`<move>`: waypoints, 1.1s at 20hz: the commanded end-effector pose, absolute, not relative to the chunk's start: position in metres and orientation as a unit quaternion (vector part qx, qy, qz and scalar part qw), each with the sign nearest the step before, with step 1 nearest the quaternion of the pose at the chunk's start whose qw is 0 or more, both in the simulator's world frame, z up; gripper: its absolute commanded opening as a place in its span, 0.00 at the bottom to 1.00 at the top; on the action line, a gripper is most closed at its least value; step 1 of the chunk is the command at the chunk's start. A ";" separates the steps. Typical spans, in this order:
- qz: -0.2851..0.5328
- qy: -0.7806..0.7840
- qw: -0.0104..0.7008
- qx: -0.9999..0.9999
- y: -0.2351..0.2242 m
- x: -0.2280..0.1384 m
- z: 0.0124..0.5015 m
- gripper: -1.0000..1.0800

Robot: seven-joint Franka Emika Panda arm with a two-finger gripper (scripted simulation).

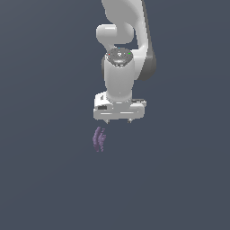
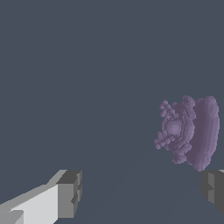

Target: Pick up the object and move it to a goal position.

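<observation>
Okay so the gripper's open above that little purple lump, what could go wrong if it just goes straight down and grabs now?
1. Off-centre: in the wrist view the purple lump sits near one fingertip, not midway in the open gripper. A straight descent might land that finger on it or knock it aside.
2. In the exterior view the lump lies toward that view's left of the gripper.
3. Its ridged, irregular lobes may give poor contact, so it could twist or slip.

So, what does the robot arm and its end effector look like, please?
The arm is glossy white with rounded links, a dark grey section on the side, and a dark round cap bearing tiny red and green dots. The end effector has a wide, boxy white body. In the wrist view its fingers are white with blocky grey pads.
</observation>
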State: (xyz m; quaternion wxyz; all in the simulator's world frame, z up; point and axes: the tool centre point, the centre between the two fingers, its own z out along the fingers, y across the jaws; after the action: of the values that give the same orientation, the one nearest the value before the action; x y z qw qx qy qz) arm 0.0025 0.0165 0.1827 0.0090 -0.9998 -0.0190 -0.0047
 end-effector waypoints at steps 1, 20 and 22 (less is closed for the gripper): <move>-0.005 -0.019 0.009 -1.000 0.017 0.002 0.183 0.96; -0.016 -0.019 0.010 -1.000 0.017 0.011 0.183 0.96; -0.014 -0.006 0.009 -1.000 0.002 0.015 0.175 0.96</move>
State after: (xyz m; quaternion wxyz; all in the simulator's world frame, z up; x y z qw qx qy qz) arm 0.0127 0.0138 0.1808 0.0099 -0.9997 -0.0158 -0.0160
